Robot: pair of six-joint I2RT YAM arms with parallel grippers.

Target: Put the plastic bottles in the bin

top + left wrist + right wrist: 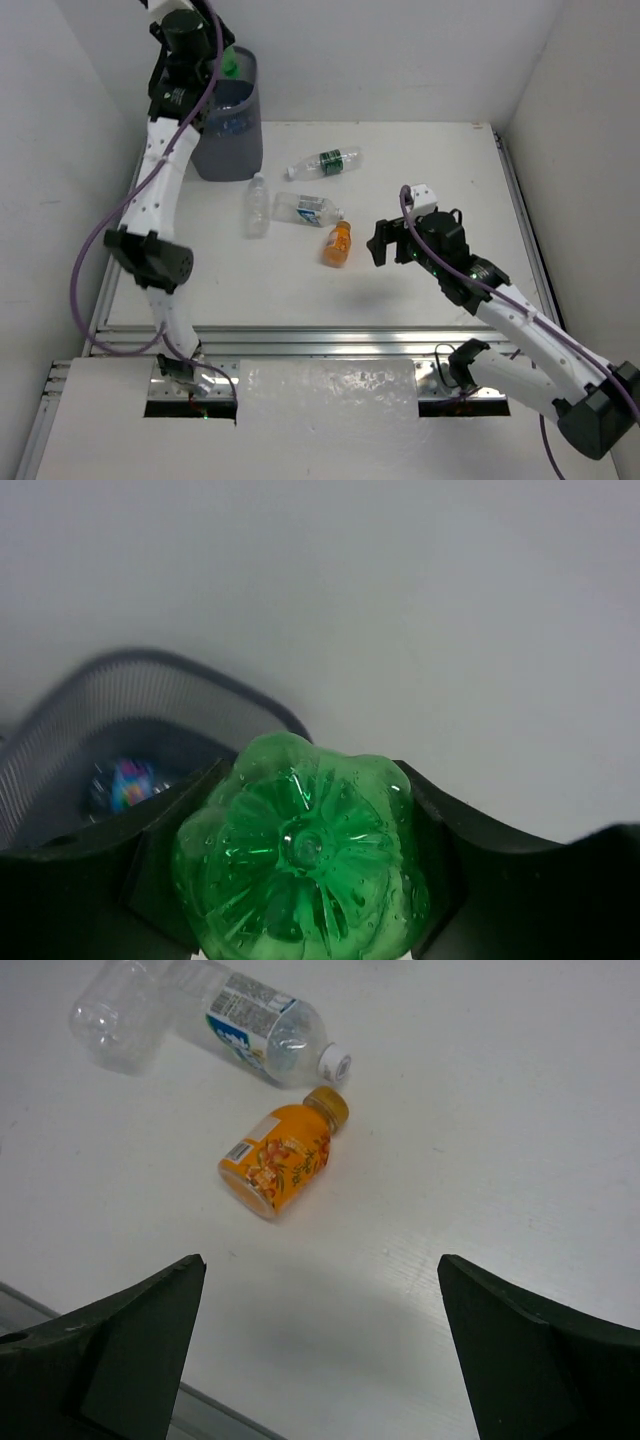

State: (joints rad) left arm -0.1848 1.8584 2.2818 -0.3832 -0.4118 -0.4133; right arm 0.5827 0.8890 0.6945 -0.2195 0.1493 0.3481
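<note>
My left gripper is shut on a green bottle and holds it over the rim of the dark grey bin. The bin's mesh wall shows in the left wrist view, with a blue-labelled bottle inside. My right gripper is open and empty, just right of the orange bottle, which lies on its side. A blue-labelled clear bottle lies behind it. A clear bottle and a dark-green-labelled bottle lie nearby.
White walls close in the table on the left, back and right. A metal rail runs along the near edge of the table, also showing in the right wrist view.
</note>
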